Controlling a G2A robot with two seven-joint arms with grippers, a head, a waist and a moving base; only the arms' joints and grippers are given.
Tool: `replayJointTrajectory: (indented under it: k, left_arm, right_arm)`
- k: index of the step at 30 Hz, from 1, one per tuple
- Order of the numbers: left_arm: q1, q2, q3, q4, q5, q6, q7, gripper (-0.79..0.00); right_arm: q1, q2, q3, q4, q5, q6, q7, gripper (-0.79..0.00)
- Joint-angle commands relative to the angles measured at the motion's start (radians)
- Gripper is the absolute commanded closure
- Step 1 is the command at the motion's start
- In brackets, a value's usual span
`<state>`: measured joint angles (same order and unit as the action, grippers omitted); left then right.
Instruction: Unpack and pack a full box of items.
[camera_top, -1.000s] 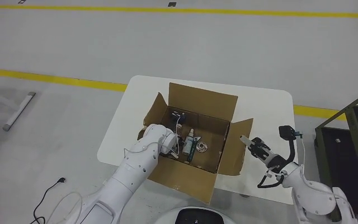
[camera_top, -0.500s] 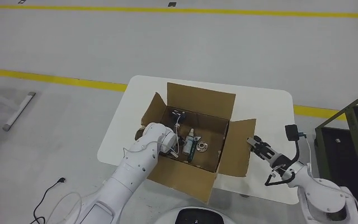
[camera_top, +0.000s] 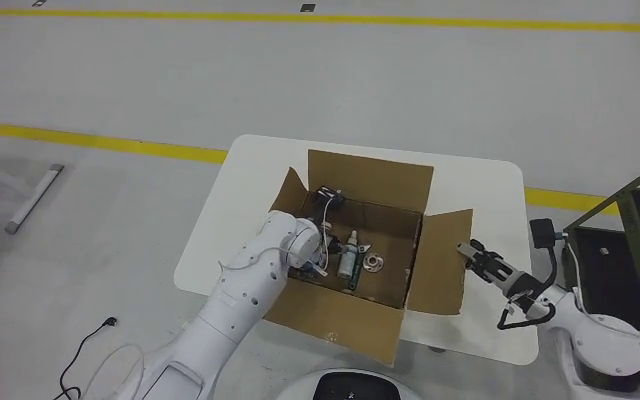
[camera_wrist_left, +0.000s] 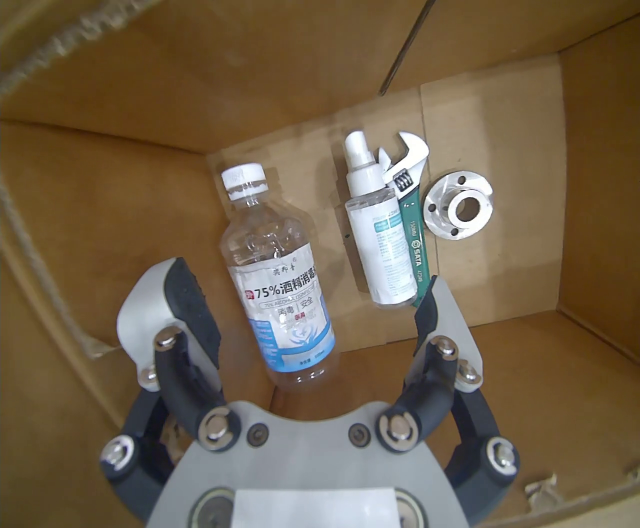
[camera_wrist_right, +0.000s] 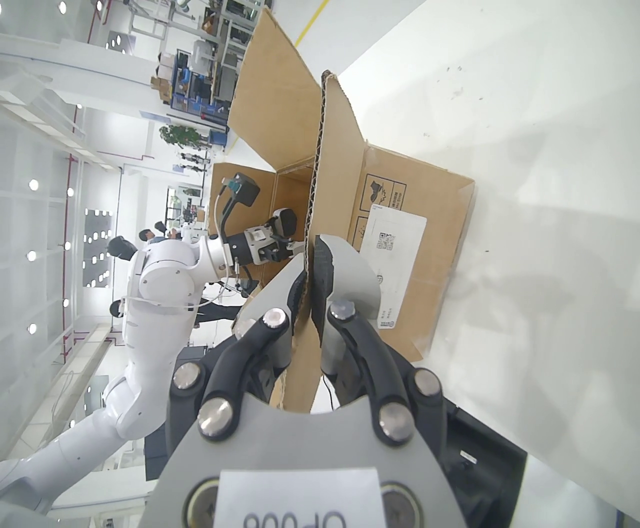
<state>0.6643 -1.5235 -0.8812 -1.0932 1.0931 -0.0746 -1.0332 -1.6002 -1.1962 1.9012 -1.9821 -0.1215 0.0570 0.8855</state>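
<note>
Sitting on the white table (camera_top: 480, 190), the open cardboard box (camera_top: 370, 172) holds four items. Left wrist view: the left gripper (camera_wrist_left: 307, 290) gapes wide and empty above a clear plastic bottle (camera_wrist_left: 277, 280), slim spray bottle (camera_wrist_left: 377, 235), green-handled wrench (camera_wrist_left: 412, 235) and round metal flange (camera_wrist_left: 459, 206). Right wrist view: the right gripper (camera_wrist_right: 310, 270) pinches the corrugated flap (camera_wrist_right: 340, 150).

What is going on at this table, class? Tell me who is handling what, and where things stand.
A two-armed robot is working on an open cardboard box on a white table. The right arm has its jaws shut on the box's side flap. The left arm is down inside the box, jaws open over a clear bottle, gripping nothing. A spray bottle, a wrench and a metal ring lie beside it on the box floor.
</note>
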Motion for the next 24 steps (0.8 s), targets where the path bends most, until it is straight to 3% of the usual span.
replayJointTrajectory:
  k: [1,6,7,8,9,16,24]
  left_arm:
    - [0.003,0.0,0.0,-0.015,-0.006,-0.015,-0.007,-0.785]
    - [0.002,-0.006,0.021,0.003,-0.005,-0.032,-0.011,-0.785]
    - [0.0,-0.008,0.025,0.011,-0.008,-0.033,-0.01,-0.785]
    - [-0.003,-0.01,0.03,0.021,-0.009,-0.036,-0.009,-0.785]
    - [-0.007,-0.012,0.034,0.03,-0.008,-0.036,-0.007,-0.785]
    - [-0.036,-0.029,0.064,0.098,-0.018,-0.04,0.012,-0.785]
    - [-0.073,-0.053,0.092,0.18,-0.034,-0.018,0.022,-0.785]
  right_arm:
    - [0.0,0.003,0.013,0.005,0.003,-0.005,0.002,0.0]
    - [-0.003,0.01,0.023,0.004,-0.027,-0.026,-0.023,0.0]
    - [-0.005,0.012,0.022,0.001,-0.047,-0.035,-0.032,-0.123]
    - [-0.007,0.013,0.019,-0.001,-0.059,-0.04,-0.039,-0.385]
    - [-0.007,0.013,0.016,-0.003,-0.067,-0.049,-0.052,-0.773]
    - [-0.024,0.014,0.004,-0.018,-0.094,-0.107,-0.148,-0.785]
    - [-0.052,0.016,0.033,-0.032,-0.075,-0.105,-0.22,-0.785]
